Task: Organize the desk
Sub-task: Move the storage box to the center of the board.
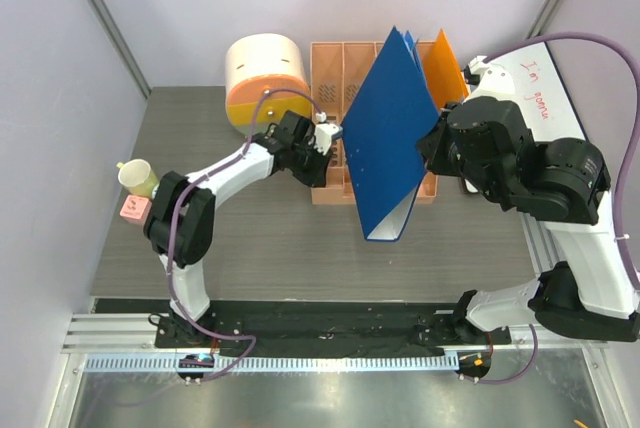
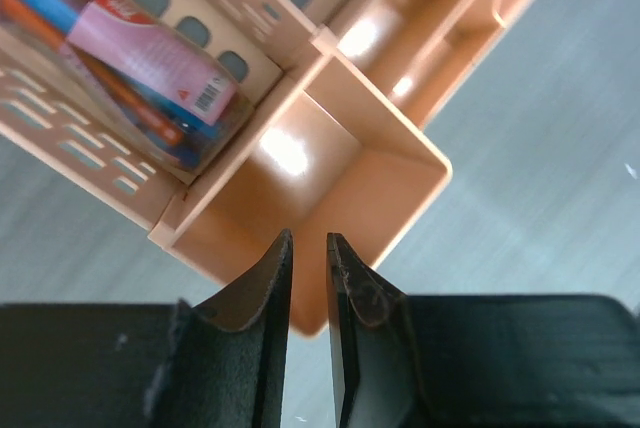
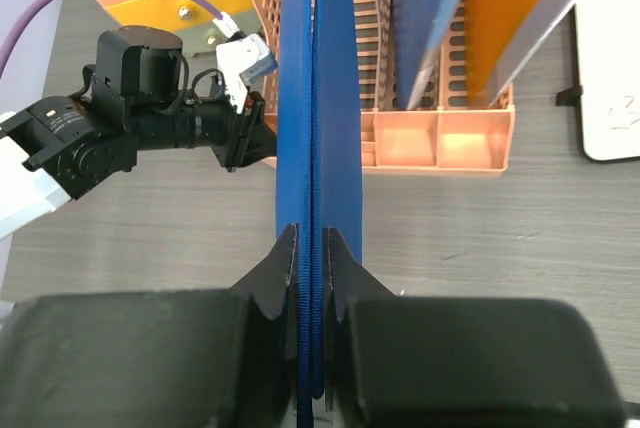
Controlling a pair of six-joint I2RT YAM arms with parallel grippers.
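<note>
On the dark grey desk (image 1: 270,248) an orange file rack (image 1: 335,68) stands at the back centre. My right gripper (image 3: 312,233) is shut on the edge of a blue folder (image 3: 335,98). It holds that folder (image 1: 390,138) tilted over the rack's front. My left gripper (image 2: 308,238) sits at the rack's front left corner (image 2: 300,288), jaws nearly together with nothing in the narrow gap. In the top view it is at the rack's left side (image 1: 322,138). A second blue folder (image 3: 425,18) and an orange folder (image 1: 445,68) stand in the rack's slots.
A round cream and orange container (image 1: 265,78) sits left of the rack. A pale cup (image 1: 138,178) and a pink block (image 1: 134,210) lie near the desk's left edge. A whiteboard (image 1: 545,88) lies at the right. A pack of pens (image 2: 130,58) lies in the rack.
</note>
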